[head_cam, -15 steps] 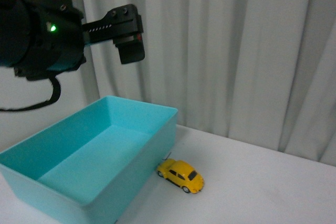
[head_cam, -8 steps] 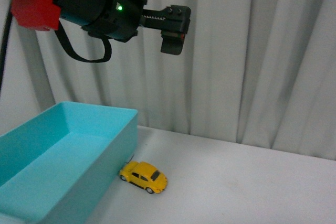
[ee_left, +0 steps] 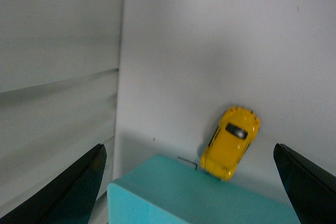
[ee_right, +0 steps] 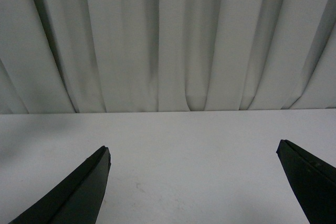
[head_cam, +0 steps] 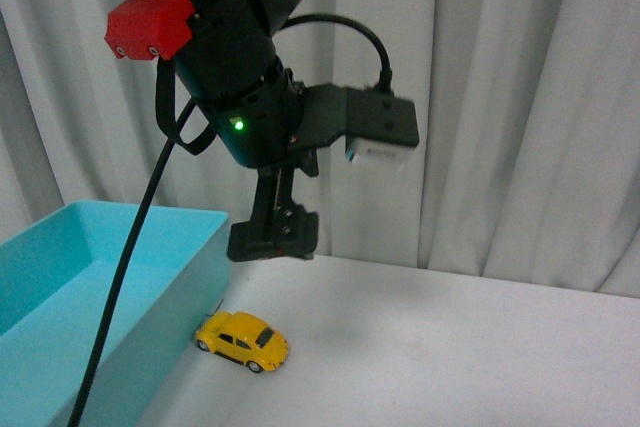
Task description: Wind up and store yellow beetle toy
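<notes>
teal bin [head_cam: 180,287] just beside yellow beetle toy [head_cam: 242,340]; table [head_cam: 450,347] open elsewhere around it.

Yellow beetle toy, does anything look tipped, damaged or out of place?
Nothing wrong: the yellow beetle toy stands upright on its wheels beside the teal bin. Only a thin dark strand by that bin's corner looks odd.

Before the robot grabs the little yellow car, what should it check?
1. The yellow beetle toy stands on its wheels on the table: ok.
2. The left gripper is open wider than the toy: ok.
3. The toy shows in the left wrist view, between the fingers: ok.
4. The left gripper is low enough to grab: not ok, it hangs above the toy.
5. There is a gap between the toy and the teal box: cannot tell, one end sits right at the wall.
6. The box is open on top for storing: ok.
</notes>
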Controlling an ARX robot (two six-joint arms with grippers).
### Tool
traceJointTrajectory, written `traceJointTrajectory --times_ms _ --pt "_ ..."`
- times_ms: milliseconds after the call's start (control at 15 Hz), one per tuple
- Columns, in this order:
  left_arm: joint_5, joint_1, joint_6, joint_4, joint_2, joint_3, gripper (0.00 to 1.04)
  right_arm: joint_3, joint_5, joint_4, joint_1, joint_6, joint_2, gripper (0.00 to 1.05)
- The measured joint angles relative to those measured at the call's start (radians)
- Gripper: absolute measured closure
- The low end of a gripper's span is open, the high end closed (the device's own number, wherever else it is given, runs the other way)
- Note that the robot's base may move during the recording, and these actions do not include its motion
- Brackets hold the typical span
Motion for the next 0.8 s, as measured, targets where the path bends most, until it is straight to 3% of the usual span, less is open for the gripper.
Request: traceJointTrajectory --times_ms 200,800 --pt "-0.117 -0.013 0.183 -0.124 0.084 0.038 0.07 0.000 0.000 0.000 0.000 0.000 0.000 0.06" --pt "-0.223 0.027 -0.160 -0.062 0.265 0.039 0.07 0.000 0.000 0.000 0.000 0.000 0.000 0.06"
